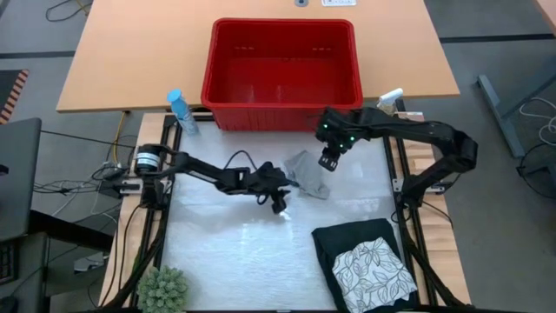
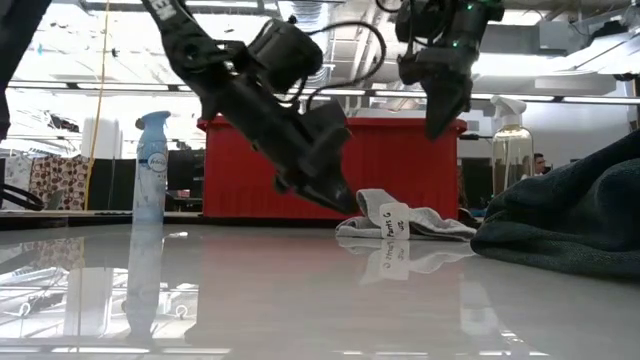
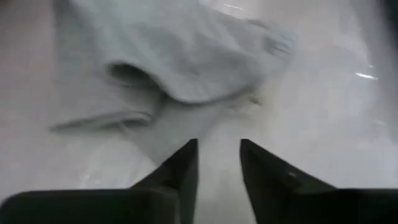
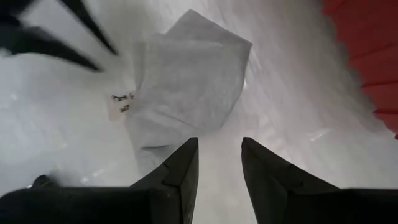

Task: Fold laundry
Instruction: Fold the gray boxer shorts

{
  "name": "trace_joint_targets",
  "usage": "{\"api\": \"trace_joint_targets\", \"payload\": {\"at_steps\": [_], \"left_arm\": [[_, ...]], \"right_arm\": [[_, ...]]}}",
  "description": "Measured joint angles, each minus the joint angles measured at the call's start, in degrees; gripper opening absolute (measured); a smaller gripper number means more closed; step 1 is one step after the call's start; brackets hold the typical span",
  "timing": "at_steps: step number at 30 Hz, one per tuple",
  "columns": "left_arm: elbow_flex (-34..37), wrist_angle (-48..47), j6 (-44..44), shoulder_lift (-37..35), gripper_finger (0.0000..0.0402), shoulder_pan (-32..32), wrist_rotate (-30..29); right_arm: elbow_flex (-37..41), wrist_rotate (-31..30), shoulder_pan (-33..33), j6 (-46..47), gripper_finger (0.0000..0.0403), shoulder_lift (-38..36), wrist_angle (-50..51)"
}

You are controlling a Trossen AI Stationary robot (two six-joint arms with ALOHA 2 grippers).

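The small grey cloth (image 1: 308, 174), a soft crumpled piece with a white tag, lies on the glossy white table surface (image 1: 234, 252) near the front wall of the red plastic basket (image 1: 282, 61), between the two grippers.

Left gripper (image 1: 280, 204): positioned low over the table, just beside the near-left edge of the small grey cloth. In the left wrist view its two dark fingers (image 3: 180, 168) stand a narrow gap apart with bare table between them; the cloth (image 3: 186, 56) lies just ahead of the fingertips. The fingers hold nothing. In the low view the gripper (image 2: 345, 203) reaches down at a slant to the cloth's edge (image 2: 400, 222); whether it touches the fabric cannot be told.

Right gripper (image 1: 328, 163): raised above the far-right side of the cloth. In the right wrist view its fingers (image 4: 180, 168) are likewise slightly parted and empty, with the cloth (image 4: 186, 81) and its white tag (image 4: 122, 104) on the table below them. The low view shows this gripper (image 2: 440, 125) clear of the fabric.

At the table's near-right corner lies a folded dark garment (image 1: 347, 239) with a folded white cloth with grey leaf print (image 1: 373, 274) on top, well apart from both grippers.

A light blue spray bottle (image 1: 181, 111) stands at the left of the basket.
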State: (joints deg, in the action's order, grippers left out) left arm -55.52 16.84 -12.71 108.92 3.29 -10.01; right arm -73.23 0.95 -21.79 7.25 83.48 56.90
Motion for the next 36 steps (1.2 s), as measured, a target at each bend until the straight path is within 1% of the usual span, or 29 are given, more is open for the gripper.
{"api": "trace_joint_targets", "payload": {"at_steps": [2,5,7,12,14,19,23,27,31,33,36], "left_arm": [[-0.9,-0.39,-0.14,0.89,0.0075,0.54,-1.49],[-1.81,0.47,1.51,1.1,0.0025,1.24,-1.83],[-2.04,2.63,3.09,1.1,0.0007,1.81,-1.83],[-2.06,1.74,2.64,1.91,0.0003,4.06,1.2],[-1.87,0.03,2.41,2.04,0.0001,4.58,2.68],[-1.93,0.81,2.14,2.02,0.0,4.55,2.12],[-2.04,1.14,0.09,2.94,0.0,4.55,2.1],[-1.92,0.41,-1.79,4.82,0.0,4.12,2.28],[-2.02,1.04,-3.35,5.54,0.0,3.85,2.17],[-2.02,0.99,-3.44,5.54,0.0,3.87,2.06],[-2.02,0.84,-3.56,5.54,0.0,3.89,2.05]], "right_arm": [[0.0,0.0,0.75,0.33,0.0146,-0.84,0.23],[0.0,0.0,1.97,1.44,0.0146,-1.54,0.25],[0.0,0.01,2.72,1.74,0.0146,-1.55,0.16],[0.0,-0.38,3.48,1.49,0.0146,-1.44,-0.53],[0.0,-0.7,3.48,-0.43,0.0146,-1.35,-1.51],[0.02,-0.74,3.42,-12.82,0.0146,-1.35,-6.85],[0.02,-0.59,3.25,-21.08,0.0146,-0.63,-10.57],[0.0,3.14,2.93,-28.78,0.0146,1.67,-12.25],[0.02,4.53,2.34,-32.27,0.0146,6.01,-12.54],[0.03,6.28,1.62,-34.35,0.0146,7.92,-12.77],[0.04,7.89,0.86,-38.08,0.0146,10.51,-15.62]]}}
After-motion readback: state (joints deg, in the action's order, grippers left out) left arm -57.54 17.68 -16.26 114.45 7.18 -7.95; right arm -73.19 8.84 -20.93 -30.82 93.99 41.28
